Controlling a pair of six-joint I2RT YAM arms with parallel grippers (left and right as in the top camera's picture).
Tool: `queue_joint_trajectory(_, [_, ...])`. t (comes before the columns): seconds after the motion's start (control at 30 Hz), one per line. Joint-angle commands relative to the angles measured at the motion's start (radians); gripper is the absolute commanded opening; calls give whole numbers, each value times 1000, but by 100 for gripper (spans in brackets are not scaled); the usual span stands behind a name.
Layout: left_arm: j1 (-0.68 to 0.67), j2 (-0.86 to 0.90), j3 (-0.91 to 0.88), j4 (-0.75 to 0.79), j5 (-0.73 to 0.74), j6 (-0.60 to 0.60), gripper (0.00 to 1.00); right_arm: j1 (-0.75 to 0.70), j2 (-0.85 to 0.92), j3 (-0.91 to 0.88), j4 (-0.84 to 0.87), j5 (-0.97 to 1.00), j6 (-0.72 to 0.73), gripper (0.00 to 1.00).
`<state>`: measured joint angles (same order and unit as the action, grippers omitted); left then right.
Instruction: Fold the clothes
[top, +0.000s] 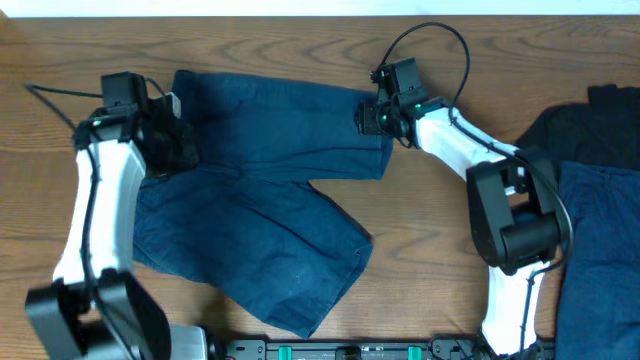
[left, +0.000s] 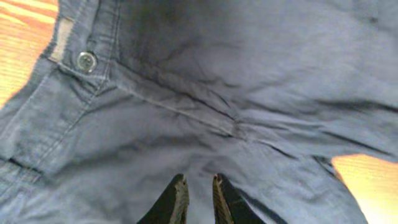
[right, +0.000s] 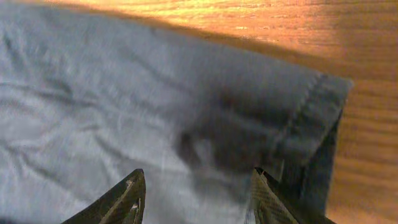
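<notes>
The left gripper (left: 198, 202) stood barely parted over the shorts (top: 270, 200) near the fly, the right gripper (right: 199, 200) spread wide above a leg hem (right: 311, 106), neither pinching cloth, while the shorts lay flat on the table (top: 420, 230), legs splayed, so seemingly every fold remained to make.

No lettering can be read on the denim shorts (top: 260, 190) or elsewhere.
</notes>
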<state>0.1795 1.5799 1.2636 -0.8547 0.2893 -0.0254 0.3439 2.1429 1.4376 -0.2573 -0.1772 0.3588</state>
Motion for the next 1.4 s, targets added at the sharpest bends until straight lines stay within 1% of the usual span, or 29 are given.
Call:
queue_joint_trajectory(0.0, [2,-60,-4,-37,10,5,17,-16,18,0,35,8,67,54])
queue_joint_trajectory(0.1, [2,-81,-4,-64,10,5,17,-22,42,0,60,53,106,55])
queue_joint_trajectory(0.13, [2,-83,-4,-73,10,5,17,-24,53,0,80,58,109,54])
queue_joint_trajectory(0.17, [2,-83,-4,-82,10,5,17,-27,60,0,101,58,109,48])
queue_joint_trajectory(0.2, [2,-83,-4,-92,10,5,17,-31,71,0,131,58,113,38])
queue_joint_trajectory(0.23, [2,-83,-4,-101,10,5,17,-35,78,0,155,60,124,22])
queue_joint_trajectory(0.27, [2,-83,-4,-110,10,5,17,-38,85,0,182,66,135,12])
queue_joint_trajectory(0.3, [2,-83,-4,-116,10,5,17,-43,91,0,206,75,142,4])
queue_joint_trajectory(0.33, [2,-83,-4,-122,10,5,17,-48,96,0,238,84,142,1])
queue_joint_trajectory(0.43, [2,-83,-4,-141,10,6,17,-77,89,9,363,82,142,1])
queue_joint_trajectory(0.47, [2,-83,-4,-145,10,6,17,-89,85,18,380,78,142,1])
queue_joint_trajectory(0.5, [2,-83,-4,-148,10,6,17,-101,79,32,381,64,142,1])
queue_joint_trajectory(0.53, [2,-83,-4,-151,10,6,21,-114,72,48,372,34,142,1])
queue_joint_trajectory(0.63, [-1,-83,-4,-159,10,6,22,-150,51,79,327,-52,138,1])
queue_joint_trajectory(0.67, [-3,-83,-4,-160,10,6,25,-161,44,83,320,-78,137,9])
queue_joint_trajectory(0.73, [-12,-83,-4,-162,10,10,27,-181,37,83,316,-142,137,41])
queue_joint_trajectory(0.77, [-18,-83,-4,-162,10,14,27,-191,36,83,308,-186,130,49])
queue_joint_trajectory(0.83, [-35,-83,-4,-161,9,19,29,-205,36,83,273,-246,130,57])
queue_joint_trajectory(0.9, [-53,-83,-4,-161,9,23,32,-214,36,83,212,-284,126,54])
queue_joint_trajectory(0.93, [-62,-83,-4,-161,9,26,33,-214,35,83,187,-314,106,45])
queue_joint_trajectory(1.0, [-84,-83,-4,-161,9,45,34,-207,35,83,134,-400,47,32])
queue_joint_trajectory(1.07, [-107,-82,-4,-155,9,74,32,-188,35,83,69,-451,8,27])
queue_joint_trajectory(1.17, [-137,-80,-4,-119,6,77,24,-150,34,83,-69,-486,-37,24])
queue_joint_trajectory(1.23, [-151,-79,-4,-87,6,77,19,-120,34,83,-164,-523,-96,23])
queue_joint_trajectory(1.37, [-156,-79,-4,-61,5,77,19,-55,23,83,-306,-610,-253,25])
